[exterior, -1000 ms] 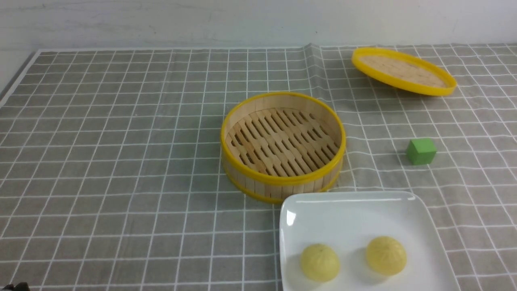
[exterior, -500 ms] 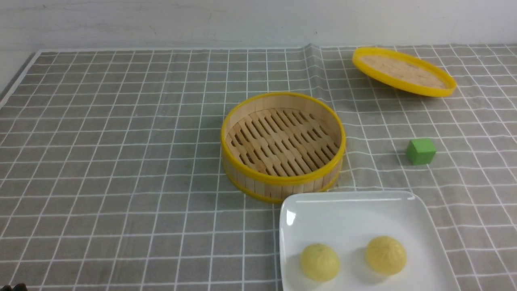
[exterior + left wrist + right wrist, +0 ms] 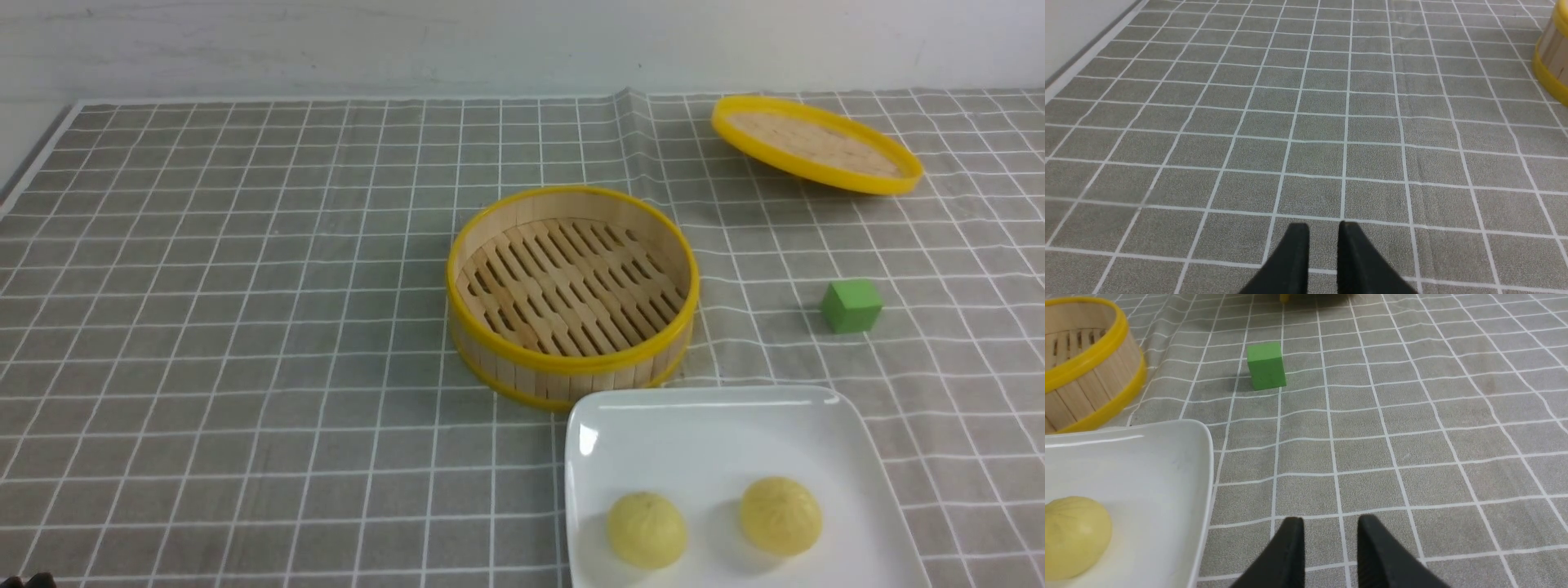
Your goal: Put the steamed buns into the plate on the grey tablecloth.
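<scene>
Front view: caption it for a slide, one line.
Two steamed buns sit on the white plate beside an empty bamboo steamer on the grey tablecloth.

We see our right claw [image 3: 1329,539] over bare tablecloth [image 3: 245,327], with nothing between its fingers. To its left lies the plate [image 3: 1180,457], its near corner just beside the claw, one bun [image 3: 1073,535] resting in it. The front view shows two buns side by side in the plate [image 3: 710,441]: one [image 3: 647,529] left, the other [image 3: 780,516] right, apart. Ahead of the right claw stands the cube [image 3: 1266,366], well apart. The steamer basket [image 3: 571,290] sits ahead and left, just behind the plate. The lid [image 3: 815,144] lies farthest ahead, beyond the cube. Our left claw [image 3: 1323,245] hangs over bare cloth, the basket [image 3: 1551,61] far ahead to its right.
</scene>
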Controlling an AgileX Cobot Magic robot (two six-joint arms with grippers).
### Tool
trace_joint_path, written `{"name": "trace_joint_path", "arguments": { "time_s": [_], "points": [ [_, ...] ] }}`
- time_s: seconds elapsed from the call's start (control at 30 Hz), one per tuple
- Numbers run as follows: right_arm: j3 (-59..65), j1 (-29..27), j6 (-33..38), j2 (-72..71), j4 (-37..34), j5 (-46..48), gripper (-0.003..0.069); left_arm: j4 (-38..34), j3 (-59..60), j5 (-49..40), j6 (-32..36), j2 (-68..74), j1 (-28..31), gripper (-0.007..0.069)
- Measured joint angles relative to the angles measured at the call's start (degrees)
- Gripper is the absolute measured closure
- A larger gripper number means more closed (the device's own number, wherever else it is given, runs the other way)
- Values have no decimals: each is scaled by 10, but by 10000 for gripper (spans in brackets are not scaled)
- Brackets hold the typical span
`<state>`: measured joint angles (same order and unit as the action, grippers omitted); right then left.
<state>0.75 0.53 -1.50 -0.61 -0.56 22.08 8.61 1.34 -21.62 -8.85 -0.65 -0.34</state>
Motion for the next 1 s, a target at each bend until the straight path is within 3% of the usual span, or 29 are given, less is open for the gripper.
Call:
{"name": "trace_joint_path", "arguments": {
  "time_s": [0.47,1.0],
  "points": [
    [0,0,0,0,0,0,430,42,0,-2,0,0,0,473],
    [0,0,0,0,0,0,422,138,1,-6,0,0,0,461]
  ]
}}
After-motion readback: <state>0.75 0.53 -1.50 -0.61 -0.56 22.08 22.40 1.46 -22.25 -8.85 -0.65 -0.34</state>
